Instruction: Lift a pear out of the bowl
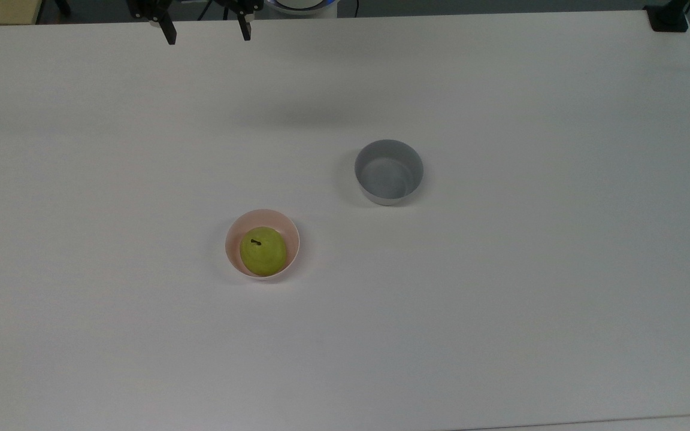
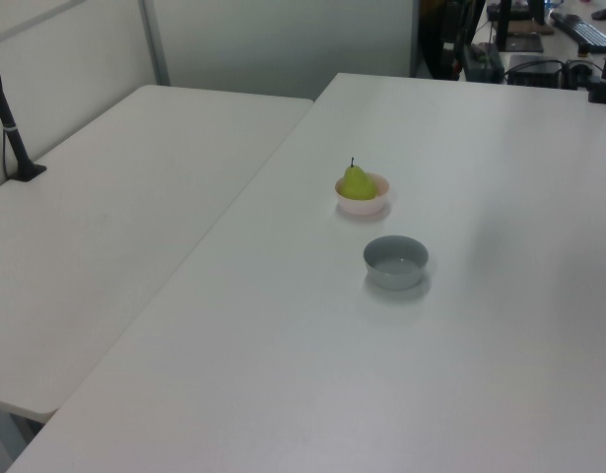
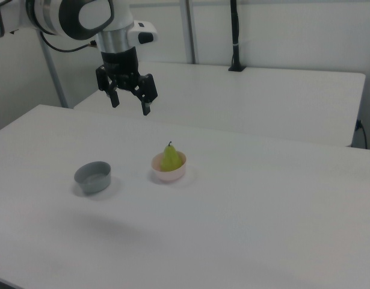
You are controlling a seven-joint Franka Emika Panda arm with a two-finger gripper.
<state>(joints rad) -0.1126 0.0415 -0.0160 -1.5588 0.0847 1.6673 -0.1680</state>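
Pear (image 1: pixel 263 251) sits in bowl (image 1: pixel 288 230); hand (image 3: pixel 130 102) wide open, empty.

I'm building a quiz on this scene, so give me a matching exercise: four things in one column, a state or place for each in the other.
1. pear
2. pink bowl
3. grey bowl
4. gripper

A. empty
B. open, above the table
C. upright, stem up
D. holds the fruit

Pairs: 1-C, 2-D, 3-A, 4-B

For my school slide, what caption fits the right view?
Open end effector hangs above the table while a pear sits in the pink bowl beside an empty grey bowl.
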